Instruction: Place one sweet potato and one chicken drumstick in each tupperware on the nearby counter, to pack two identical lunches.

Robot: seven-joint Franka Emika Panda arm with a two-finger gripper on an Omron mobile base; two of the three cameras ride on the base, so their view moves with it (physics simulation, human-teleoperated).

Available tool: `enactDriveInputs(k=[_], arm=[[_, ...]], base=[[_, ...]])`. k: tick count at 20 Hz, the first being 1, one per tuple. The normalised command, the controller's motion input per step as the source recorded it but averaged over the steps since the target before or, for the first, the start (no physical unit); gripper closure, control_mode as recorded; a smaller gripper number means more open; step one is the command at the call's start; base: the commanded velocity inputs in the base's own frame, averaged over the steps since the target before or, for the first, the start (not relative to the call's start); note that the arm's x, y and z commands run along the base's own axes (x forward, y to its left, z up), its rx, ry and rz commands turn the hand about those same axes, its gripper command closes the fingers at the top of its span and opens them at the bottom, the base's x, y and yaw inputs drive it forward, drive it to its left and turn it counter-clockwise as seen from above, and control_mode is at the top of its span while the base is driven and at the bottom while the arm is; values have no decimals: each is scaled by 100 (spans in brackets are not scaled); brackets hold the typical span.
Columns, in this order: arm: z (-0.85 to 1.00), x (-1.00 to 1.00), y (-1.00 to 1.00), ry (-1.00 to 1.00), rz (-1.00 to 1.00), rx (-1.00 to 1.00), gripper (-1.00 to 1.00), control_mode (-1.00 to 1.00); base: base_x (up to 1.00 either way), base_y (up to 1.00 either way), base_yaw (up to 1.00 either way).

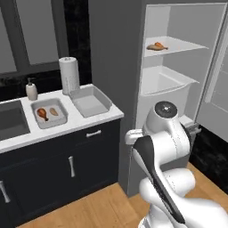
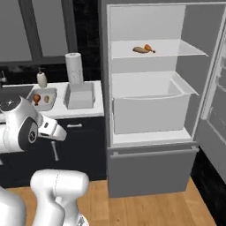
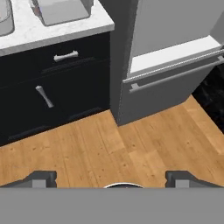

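Note:
Two light-grey tupperware trays sit on the white counter [image 1: 100, 116]. The left tupperware [image 1: 61, 120] holds a chicken drumstick [image 1: 42, 114] and a pale sweet potato [image 1: 54, 111]. The right tupperware [image 1: 104, 103] holds nothing. A second drumstick [image 2: 149, 47] and sweet potato [image 2: 140, 50] lie together on the upper shelf of the open fridge [image 2: 154, 26]. My gripper [image 3: 111, 179] is open with nothing between its fingertips. It hangs low in front of the cabinets and looks down at the wooden floor [image 3: 113, 144]. The right tupperware's near wall [image 3: 61, 11] shows at the top of the hand view.
A paper towel roll [image 1: 69, 75] and a soap dispenser [image 1: 31, 90] stand at the back of the counter, and a dark sink [image 1: 11, 119] lies at the left. Black cabinets with silver handles [image 3: 45, 96] are below. The fridge door [image 1: 218, 93] stands open at the right, beside a white drawer bin [image 2: 148, 110].

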Motion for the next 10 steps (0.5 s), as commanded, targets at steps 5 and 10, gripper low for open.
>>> enactDriveInputs(k=[5,10], arm=[[0,0,0,0,0,0,-100,100],[0,0,0,0,0,0,-100,100]], base=[[15,-100,-1],[69,-97,6]])
